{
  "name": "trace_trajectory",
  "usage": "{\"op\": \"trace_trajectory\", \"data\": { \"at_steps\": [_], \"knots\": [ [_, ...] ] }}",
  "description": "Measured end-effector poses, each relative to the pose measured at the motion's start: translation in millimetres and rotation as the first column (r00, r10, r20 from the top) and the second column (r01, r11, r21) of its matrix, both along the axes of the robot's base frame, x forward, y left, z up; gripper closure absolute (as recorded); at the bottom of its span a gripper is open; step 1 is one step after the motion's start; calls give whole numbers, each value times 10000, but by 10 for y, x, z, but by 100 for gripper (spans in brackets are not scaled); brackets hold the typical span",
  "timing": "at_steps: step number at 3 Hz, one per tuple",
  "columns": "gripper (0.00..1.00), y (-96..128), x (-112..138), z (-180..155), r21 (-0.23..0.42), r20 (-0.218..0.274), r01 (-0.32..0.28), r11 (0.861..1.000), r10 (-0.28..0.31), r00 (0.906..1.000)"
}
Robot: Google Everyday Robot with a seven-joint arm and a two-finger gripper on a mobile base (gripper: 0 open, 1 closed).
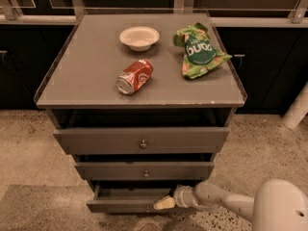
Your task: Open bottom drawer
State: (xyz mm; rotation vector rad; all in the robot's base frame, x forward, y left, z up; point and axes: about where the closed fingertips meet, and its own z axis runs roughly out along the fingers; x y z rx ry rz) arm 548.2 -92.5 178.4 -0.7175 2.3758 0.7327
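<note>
The grey cabinet has three drawers. The bottom drawer [122, 203], the slimmest, stands pulled out a little, its inside showing as a dark slot; its small knob [147, 209] sits low at the front's centre. My gripper [164, 203] lies against the drawer's front just right of the knob, at the end of the white arm [216, 199] that comes in from the lower right.
The middle drawer [144, 170] and top drawer [142, 140] stand above. On the cabinet top [86, 76] lie a red soda can [134, 76] on its side, a white bowl [139, 37] and a green chip bag [199, 50]. Speckled floor surrounds the cabinet.
</note>
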Motion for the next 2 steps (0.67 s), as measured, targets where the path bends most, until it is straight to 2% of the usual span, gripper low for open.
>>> {"op": "trace_trajectory", "data": {
  "at_steps": [1, 2],
  "knots": [
    [0, -90, -347, 85, 1058, -905, 806, 9911, -711, 9934],
    [0, -95, -475, 131, 1620, -1308, 1134, 9803, -926, 9871]
  ]
}}
